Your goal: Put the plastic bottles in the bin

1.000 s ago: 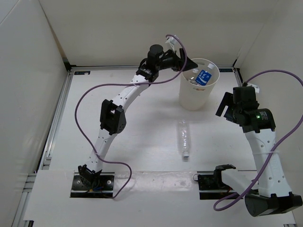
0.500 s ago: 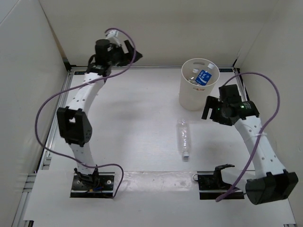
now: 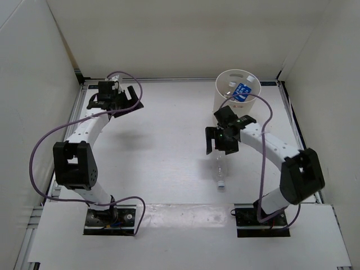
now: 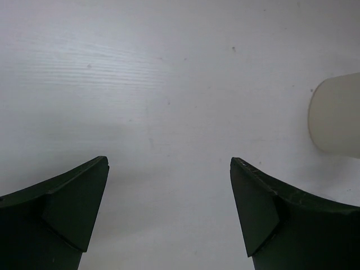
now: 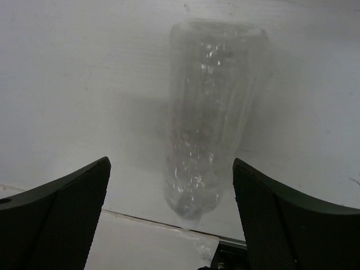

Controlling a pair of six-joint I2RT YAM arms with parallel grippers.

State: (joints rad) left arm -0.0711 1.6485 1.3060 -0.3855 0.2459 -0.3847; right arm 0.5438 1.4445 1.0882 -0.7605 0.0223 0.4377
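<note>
Now the clear label-less bottle (image 3: pixel 220 171) lies on its side on the white table (image 3: pixel 169 140), near the bin (image 3: pixel 228 101), which holds 1 blue-labelled bottle (image 3: pixel 242 91). We hang our right gripper (image 3: pixel 220 143) over the lying bottle, jaws wide and empty. Our left gripper (image 3: pixel 134 98), well apart at the far left, also gapes, holding nothing.

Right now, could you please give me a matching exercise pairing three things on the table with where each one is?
Things:
1 clear label-less bottle
2 blue-labelled bottle
3 left end effector

Places:
a inside the bin
b open, over bare table at far left
c lying on the table below the open right end effector

Pairs: 1-c, 2-a, 3-b
</note>
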